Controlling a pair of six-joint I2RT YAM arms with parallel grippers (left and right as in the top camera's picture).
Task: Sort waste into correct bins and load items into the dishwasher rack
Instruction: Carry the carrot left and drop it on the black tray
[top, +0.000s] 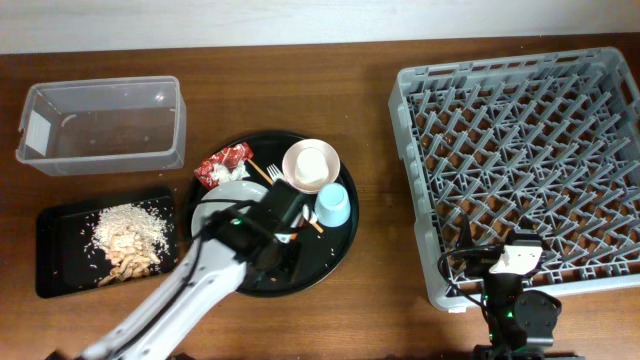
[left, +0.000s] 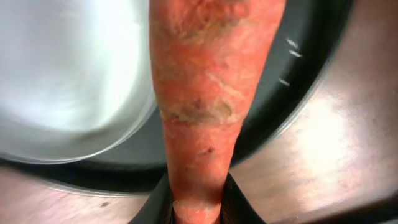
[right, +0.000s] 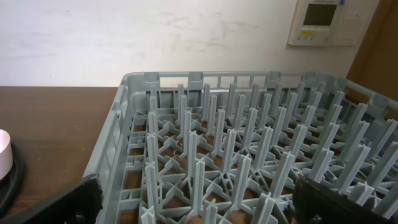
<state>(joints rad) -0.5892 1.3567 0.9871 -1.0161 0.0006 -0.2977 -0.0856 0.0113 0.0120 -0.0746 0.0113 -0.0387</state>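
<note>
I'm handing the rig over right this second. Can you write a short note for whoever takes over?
Left gripper: shut on the carrot, over the round black tray.
Right gripper: open, holding nothing, at the edge of the rack.
Done: rice and scraps lie on the flat black tray.
Left: bin the carrot and the wrapper. The plate, bowl, blue cup and fork sit on the round tray and need racking; the rack holds no dishes. Nothing large shows in the clear tub.
</note>
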